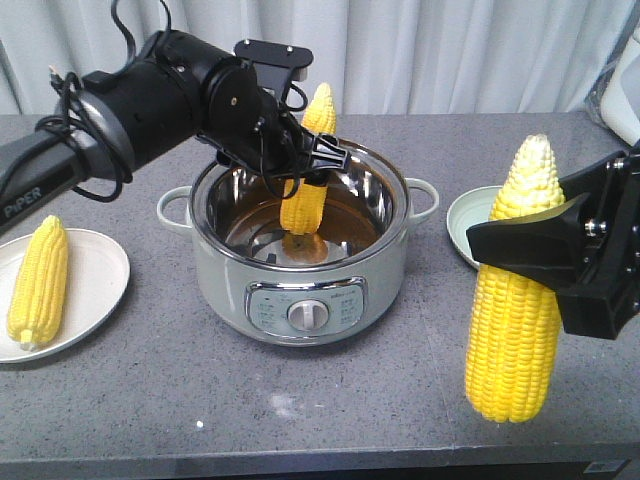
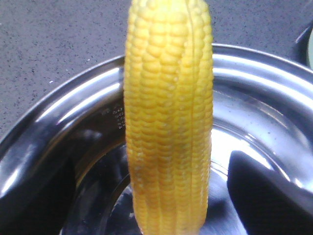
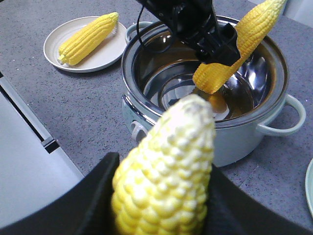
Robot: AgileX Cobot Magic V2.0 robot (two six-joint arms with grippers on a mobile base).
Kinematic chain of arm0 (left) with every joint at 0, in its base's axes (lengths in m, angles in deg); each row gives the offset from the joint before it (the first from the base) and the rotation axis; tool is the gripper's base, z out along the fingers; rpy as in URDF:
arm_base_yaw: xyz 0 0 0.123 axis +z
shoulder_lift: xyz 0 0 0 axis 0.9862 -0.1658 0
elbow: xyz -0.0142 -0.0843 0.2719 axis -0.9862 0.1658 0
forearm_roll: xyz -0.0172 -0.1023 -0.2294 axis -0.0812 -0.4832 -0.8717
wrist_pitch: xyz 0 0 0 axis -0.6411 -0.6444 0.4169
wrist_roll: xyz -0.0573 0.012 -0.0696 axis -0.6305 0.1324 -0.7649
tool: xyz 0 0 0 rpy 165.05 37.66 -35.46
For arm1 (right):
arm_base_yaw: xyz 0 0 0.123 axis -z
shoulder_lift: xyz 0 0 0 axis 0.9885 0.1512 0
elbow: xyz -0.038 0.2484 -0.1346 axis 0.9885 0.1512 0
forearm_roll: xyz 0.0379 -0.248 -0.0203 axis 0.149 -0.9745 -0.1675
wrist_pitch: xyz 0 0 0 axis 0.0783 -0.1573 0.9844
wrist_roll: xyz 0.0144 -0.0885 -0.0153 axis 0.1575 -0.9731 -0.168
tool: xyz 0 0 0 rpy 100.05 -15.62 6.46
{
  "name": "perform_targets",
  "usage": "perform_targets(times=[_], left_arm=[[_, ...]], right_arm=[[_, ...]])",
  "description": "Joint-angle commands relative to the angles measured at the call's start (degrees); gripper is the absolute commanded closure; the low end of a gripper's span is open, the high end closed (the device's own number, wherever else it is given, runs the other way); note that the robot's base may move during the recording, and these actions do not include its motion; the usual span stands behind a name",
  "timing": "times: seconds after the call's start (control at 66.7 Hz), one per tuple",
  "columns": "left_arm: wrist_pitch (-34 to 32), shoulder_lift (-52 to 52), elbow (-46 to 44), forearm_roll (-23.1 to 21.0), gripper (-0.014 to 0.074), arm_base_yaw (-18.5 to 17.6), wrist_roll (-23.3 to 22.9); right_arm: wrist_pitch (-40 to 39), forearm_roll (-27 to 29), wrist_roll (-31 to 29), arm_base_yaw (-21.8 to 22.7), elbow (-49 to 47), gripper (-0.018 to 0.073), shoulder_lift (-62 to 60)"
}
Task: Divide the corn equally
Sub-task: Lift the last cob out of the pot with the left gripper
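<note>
My left gripper (image 1: 312,158) is open around a corn cob (image 1: 305,205), which stands upright in the steel pot (image 1: 225,268), base on the pot's bottom. In the left wrist view that cob (image 2: 168,117) fills the centre, with dark fingers (image 2: 271,193) low at the sides. My right gripper (image 1: 518,245) is shut on a second corn cob (image 1: 510,340), upright above the table at the front right. Its pale tip (image 3: 168,156) rises between the black fingers (image 3: 95,198). A third corn cob (image 1: 38,280) lies on the left plate (image 1: 100,275).
A pale green plate (image 1: 462,228) sits right of the pot, partly hidden behind the right-hand cob. The pot has side handles (image 1: 422,195) and a front control dial (image 1: 305,314). White curtain hangs behind the grey table. The table's front edge runs close below the right-hand cob.
</note>
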Motion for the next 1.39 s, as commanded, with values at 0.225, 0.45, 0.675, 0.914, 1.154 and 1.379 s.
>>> perform_targets(times=[0.225, 0.45, 0.675, 0.914, 1.154, 1.379], left_arm=[[-7.13, -0.68, -2.01, -2.68, 0.0004, -0.01, -0.59], [-7.08, -1.35, -2.01, -2.53, 0.0045, -0.01, -0.59], [-5.95, -1.3, -2.01, -2.53, 0.0218, -0.01, -0.59], [-3.5, -0.33, -2.1, -2.59, 0.0279, -0.01, -0.59], [-1.22, 3.89, -3.0, -2.5, 0.0279, -0.01, -0.48], [2.69, 9.42, -3.65, -2.51, 0.0279, -0.01, 4.01]], right_arm=[[-2.63, 2.35, -0.52, 0.09, -1.45, 0.0402, -0.63], [-2.63, 2.35, -0.52, 0.09, -1.45, 0.0402, -0.63], [-2.63, 2.35, -0.52, 0.09, -1.45, 0.0402, -0.63], [-2.63, 2.35, -0.52, 0.09, -1.45, 0.0402, -0.63], [-2.63, 2.35, -0.52, 0.09, -1.45, 0.0402, -0.63], [-2.63, 2.35, -0.52, 0.09, -1.45, 0.0402, -0.63]])
